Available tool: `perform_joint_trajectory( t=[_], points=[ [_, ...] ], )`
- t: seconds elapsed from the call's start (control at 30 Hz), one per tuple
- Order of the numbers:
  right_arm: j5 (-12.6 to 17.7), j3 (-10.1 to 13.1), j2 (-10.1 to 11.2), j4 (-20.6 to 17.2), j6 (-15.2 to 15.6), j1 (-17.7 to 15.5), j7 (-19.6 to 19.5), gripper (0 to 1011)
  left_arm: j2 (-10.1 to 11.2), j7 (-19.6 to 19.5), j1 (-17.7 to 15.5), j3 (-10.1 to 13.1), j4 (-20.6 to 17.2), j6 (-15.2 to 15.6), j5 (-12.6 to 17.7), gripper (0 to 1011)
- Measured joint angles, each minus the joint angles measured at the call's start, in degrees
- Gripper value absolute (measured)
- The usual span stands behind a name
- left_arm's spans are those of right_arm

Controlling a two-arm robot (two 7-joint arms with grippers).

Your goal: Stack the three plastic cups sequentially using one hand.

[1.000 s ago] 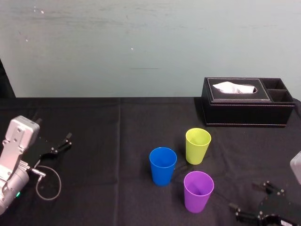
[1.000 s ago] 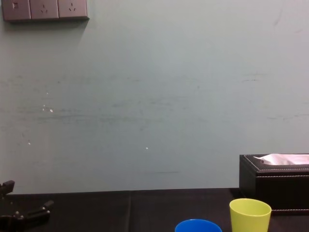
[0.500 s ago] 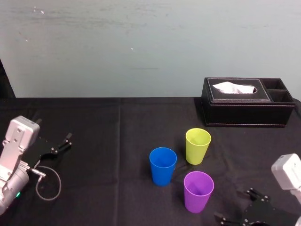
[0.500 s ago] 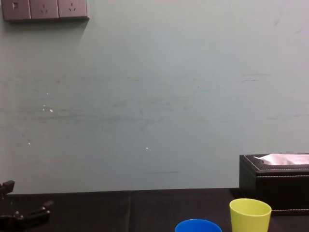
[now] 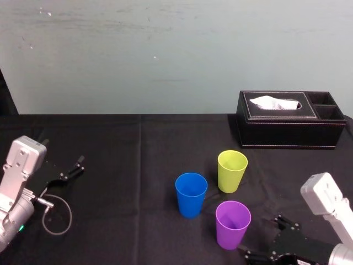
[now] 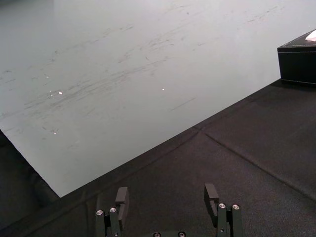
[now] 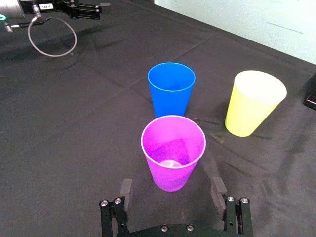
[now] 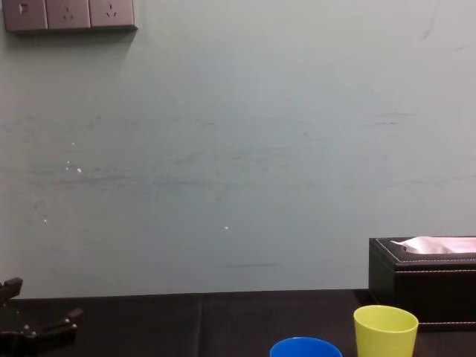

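1. Purple cup [image 5: 233, 224] stood upright on the black worktop [image 5: 127, 165], nearest the robot; the blue cup [image 5: 191, 194] stood just beside it on the left and a little farther off, and the yellow-green cup [image 5: 232, 170] stood behind it, nearer the tissue box [image 5: 287, 118]. All three stood apart, none nested
2. The right tool [image 5: 260, 236] hung low over the worktop just to the right of the purple cup, its two fingers spread wide and empty. In the right wrist view the cup sat squarely ahead of the gap between them, not yet touched
3. The left tool [image 6: 166, 195] lay at the far left of the worktop, well away from the cups, fingers parted and holding nothing; it looked parked
4. Judged from this, the step in hand was the approach for the first pick, with the purple cup as the likely target and no stacking done yet
5. The next move would call for sliding the spread fingers forward around the cup's wall, closing gently enough not to squash or tip the light plastic, then lifting it clear and lowering it mouth-up into the blue or yellow-green cup without knocking either over
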Motion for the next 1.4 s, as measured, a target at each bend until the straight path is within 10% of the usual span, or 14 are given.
perform_joint_trajectory(
  t=[1.4],
  points=[
    [-4.6,-4.2,-9.3,7.5,2.5,7.7,0.3,1003,0.0,0.0,0.0,0.0,0.0,0.0,0.0,1000]
  ],
)
